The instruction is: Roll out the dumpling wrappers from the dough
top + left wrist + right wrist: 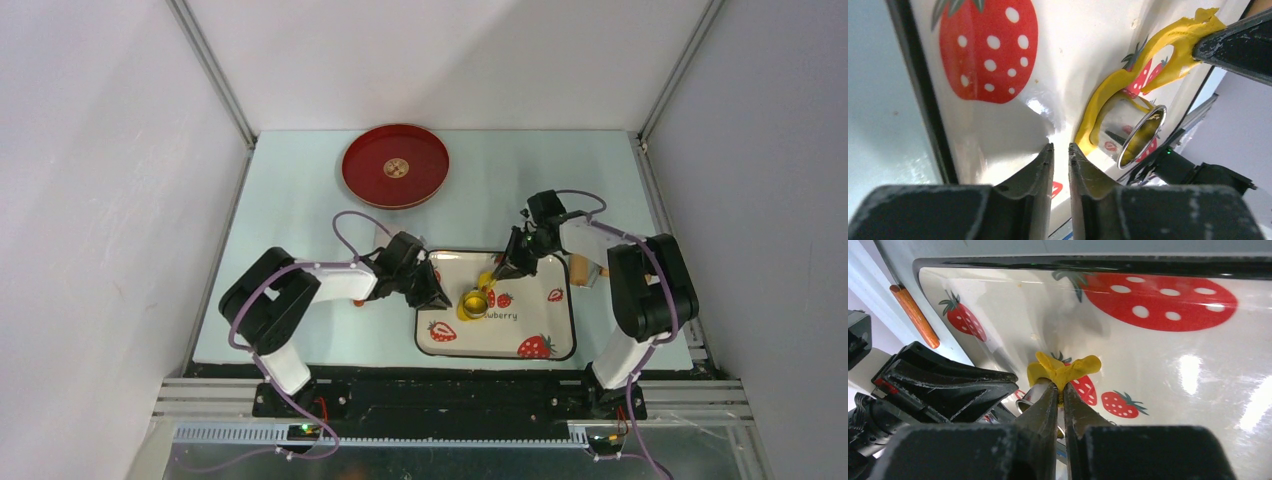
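Counting left to right, you had: one red dish (420,178), far back; one left gripper (1060,148), jaws nearly together, empty; one strawberry tray (1073,50) bearing one metal ring cutter (1133,132); one dough (1063,369) strip against the cutter, its end pinched in one right gripper (1061,388); one wooden roller (914,315) beside the tray.

Table (500,170) | red plate (365,160) far | strawberry tray (550,318) near | wooden roller (913,315) beside
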